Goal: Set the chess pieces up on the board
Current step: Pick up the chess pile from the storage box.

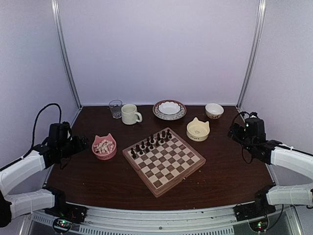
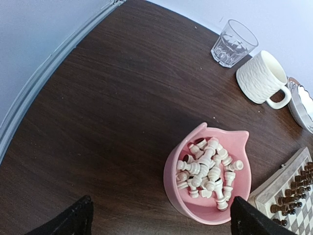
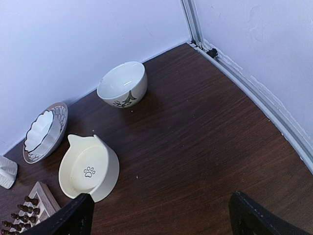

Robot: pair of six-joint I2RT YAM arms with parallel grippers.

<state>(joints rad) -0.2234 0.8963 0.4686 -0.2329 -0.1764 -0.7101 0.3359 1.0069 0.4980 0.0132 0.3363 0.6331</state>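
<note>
My left gripper (image 1: pixel 82 143) and right gripper (image 1: pixel 234 132) gape wide, holding nothing. The chess pieces (image 2: pixel 208 169) lie heaped in the pink bowl (image 2: pixel 234 141) just beside the board (image 1: pixel 168 164). Only dark pieces (image 1: pixel 150 142) stand there, so none of the cream ones are placed yet.

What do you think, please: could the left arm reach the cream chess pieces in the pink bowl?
Probably yes: the open left gripper faces the uncovered pink bowl from close by, chess pieces piled inside, nothing in between.

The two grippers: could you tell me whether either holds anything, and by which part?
Nothing is held. The left gripper and right gripper both stand open; the cream-white chess pieces lie in the pink cat-eared bowl.
</note>
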